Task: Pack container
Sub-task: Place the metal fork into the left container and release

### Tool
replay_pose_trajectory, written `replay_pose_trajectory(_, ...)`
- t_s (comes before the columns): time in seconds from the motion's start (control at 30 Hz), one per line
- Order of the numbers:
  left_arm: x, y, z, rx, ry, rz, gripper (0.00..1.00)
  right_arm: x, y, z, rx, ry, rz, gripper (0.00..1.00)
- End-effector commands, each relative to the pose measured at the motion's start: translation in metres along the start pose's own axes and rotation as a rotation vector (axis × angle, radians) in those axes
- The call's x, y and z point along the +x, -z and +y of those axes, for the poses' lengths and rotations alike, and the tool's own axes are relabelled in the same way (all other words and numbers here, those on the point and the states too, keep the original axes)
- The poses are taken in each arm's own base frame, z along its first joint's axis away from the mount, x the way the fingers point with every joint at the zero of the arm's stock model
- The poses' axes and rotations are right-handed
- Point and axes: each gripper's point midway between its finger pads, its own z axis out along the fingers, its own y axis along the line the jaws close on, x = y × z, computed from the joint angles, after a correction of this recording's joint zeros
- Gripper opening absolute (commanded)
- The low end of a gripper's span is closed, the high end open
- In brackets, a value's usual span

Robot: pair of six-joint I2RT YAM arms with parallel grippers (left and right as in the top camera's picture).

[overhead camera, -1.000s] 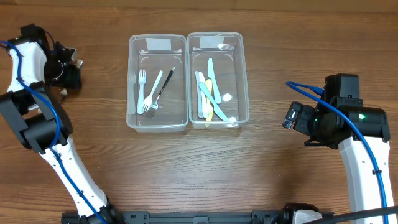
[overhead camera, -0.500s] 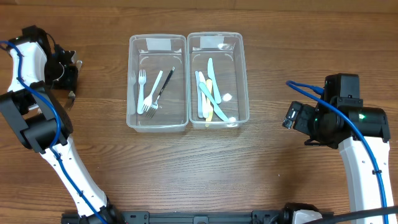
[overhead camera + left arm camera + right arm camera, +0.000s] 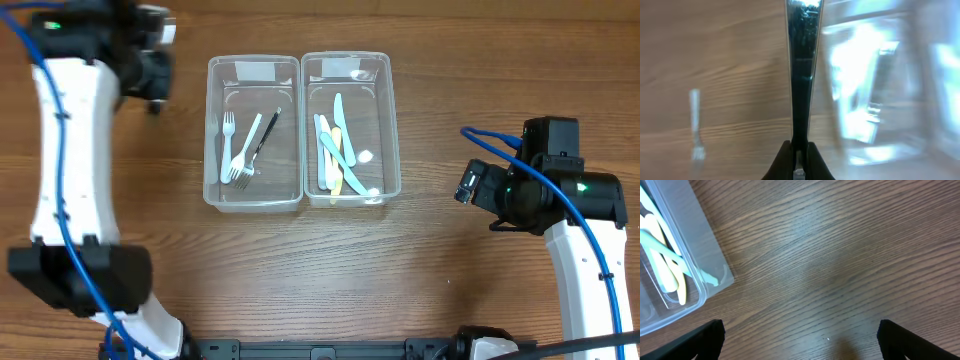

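Clear plastic forms the fork box [image 3: 213, 130], which holds white forks [image 3: 228, 148] and one black fork [image 3: 264, 135]. A second box [image 3: 392, 120] touches its right wall and holds teal and yellow utensils [image 3: 335, 150]. The left gripper [image 3: 798, 167], up-left of the fork box, is clenched on a thin glossy metal utensil [image 3: 802, 75] of a kind I cannot tell. The right gripper [image 3: 800, 342], well right of the fork box, has its fingers spread wide and empty over the wooden table [image 3: 300, 270]
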Motion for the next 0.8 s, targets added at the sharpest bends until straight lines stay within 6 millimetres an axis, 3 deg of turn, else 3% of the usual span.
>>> replay_pose_trajectory(0.0,0.006,-0.013,-0.069,0.072,0.012,0.068,0.04,0.000,0.005,0.000,-0.004,0.002,-0.016,1.00)
replay_pose_trajectory(0.1,0.014,-0.043,-0.103,0.091,0.051,0.133,0.04,0.002,0.005,-0.001,-0.002,0.002,-0.009,1.00)
replay_pose_trajectory(0.2,0.035,-0.093,-0.124,0.092,0.085,0.234,0.04,0.003,0.005,-0.002,0.000,0.002,-0.004,1.00)
replay_pose_trajectory(0.33,0.066,-0.143,-0.145,0.085,0.045,0.369,0.05,0.004,0.005,-0.002,0.000,0.002,-0.003,1.00)
replay_pose_trajectory(0.4,0.072,-0.157,-0.150,0.082,0.032,0.398,0.11,0.004,0.005,-0.002,0.000,0.002,-0.003,1.00)
replay_pose_trajectory(0.43,0.074,-0.161,-0.152,0.082,0.028,0.405,0.24,0.004,0.005,-0.002,0.000,0.002,-0.002,1.00)
replay_pose_trajectory(0.53,0.067,-0.158,-0.152,0.087,0.020,0.380,0.43,0.004,0.005,-0.002,0.000,0.002,-0.001,1.00)
replay_pose_trajectory(0.6,0.055,-0.143,-0.147,0.079,0.010,0.341,0.53,0.004,0.005,-0.002,0.000,0.002,-0.001,1.00)
replay_pose_trajectory(0.67,0.037,-0.115,-0.135,0.055,0.010,0.279,0.60,0.004,0.005,-0.002,0.001,0.002,-0.001,1.00)
replay_pose_trajectory(0.77,0.013,-0.052,-0.098,-0.020,0.033,0.136,0.73,0.004,0.005,-0.002,0.001,0.002,-0.001,1.00)
